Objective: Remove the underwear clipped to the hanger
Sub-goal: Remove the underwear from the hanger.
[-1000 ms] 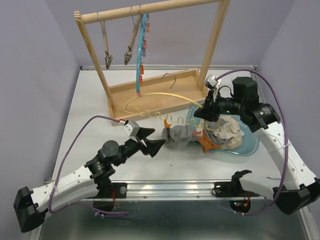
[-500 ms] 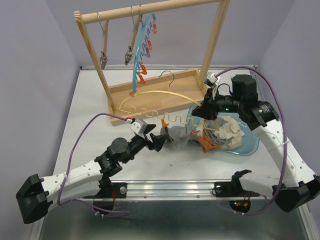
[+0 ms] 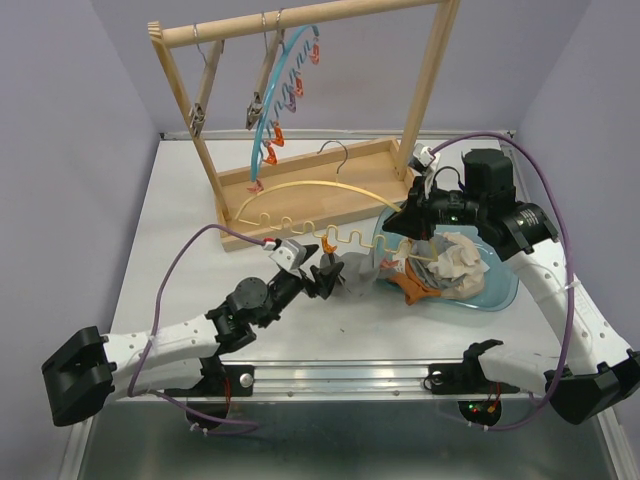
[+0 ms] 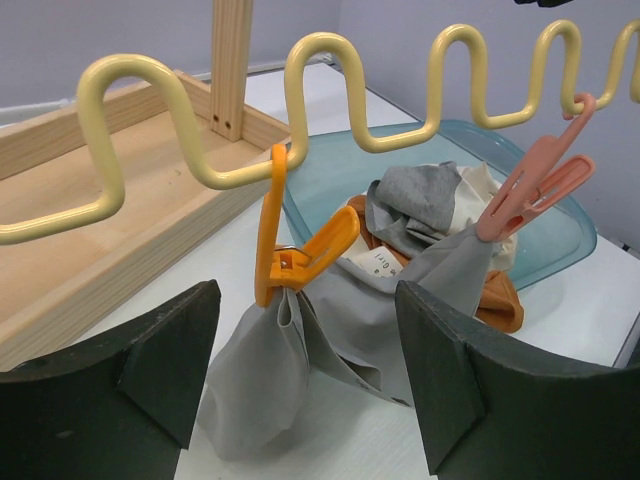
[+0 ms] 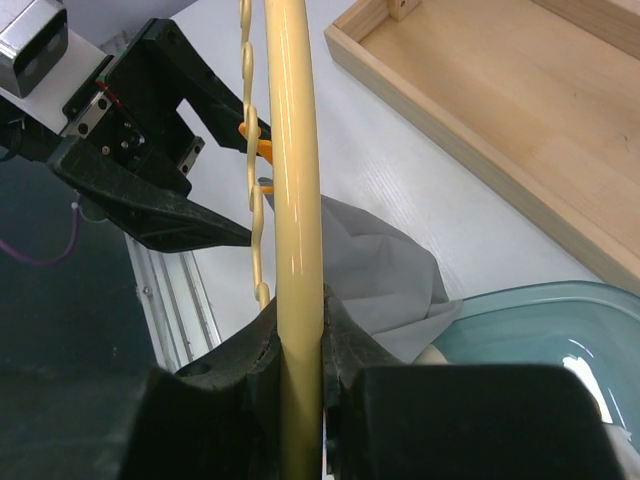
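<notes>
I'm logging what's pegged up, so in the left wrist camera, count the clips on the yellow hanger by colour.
orange clip: 1
pink clip: 1
Total: 2, both pinching the grey underwear under the yellow hanger.

No text, brand or number can be read anywhere. The only print in view is on a small white tag [image 4: 376, 262] among the clothes in the blue tub, just right of the orange clip [image 4: 268, 220] in the left wrist view. It carries a short line of dark characters, too small and blurred to make out. The other two views show no lettering at all.
</notes>
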`<state>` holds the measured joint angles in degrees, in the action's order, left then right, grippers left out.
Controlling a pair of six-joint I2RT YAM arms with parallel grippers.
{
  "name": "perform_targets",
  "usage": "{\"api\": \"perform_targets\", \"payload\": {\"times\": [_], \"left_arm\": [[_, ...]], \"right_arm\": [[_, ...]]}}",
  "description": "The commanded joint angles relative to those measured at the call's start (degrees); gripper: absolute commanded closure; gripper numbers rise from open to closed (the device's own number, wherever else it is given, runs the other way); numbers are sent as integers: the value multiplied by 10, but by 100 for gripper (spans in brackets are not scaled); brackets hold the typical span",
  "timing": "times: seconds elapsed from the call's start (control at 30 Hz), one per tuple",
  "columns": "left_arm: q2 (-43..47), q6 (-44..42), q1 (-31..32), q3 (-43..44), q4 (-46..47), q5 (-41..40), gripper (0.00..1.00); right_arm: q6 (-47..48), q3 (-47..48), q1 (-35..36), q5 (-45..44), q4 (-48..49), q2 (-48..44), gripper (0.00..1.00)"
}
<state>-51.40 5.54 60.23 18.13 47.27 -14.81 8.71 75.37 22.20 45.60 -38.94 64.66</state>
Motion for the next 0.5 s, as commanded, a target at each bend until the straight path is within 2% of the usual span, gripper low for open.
{"api": "perform_targets", "payload": {"times": [0.0,0.23,0.47], "left_arm": [[-21,-22,22,29,77,-57,19],[-55,-39,52,33,138,-138,24],[-84,-52,72,47,171,-175,30]], "right_arm": [[-10,28,4,23,53,-12,99],[-11,22,4,22,55,-15,99],[-11,15,5,22,60,-16,99]]}}
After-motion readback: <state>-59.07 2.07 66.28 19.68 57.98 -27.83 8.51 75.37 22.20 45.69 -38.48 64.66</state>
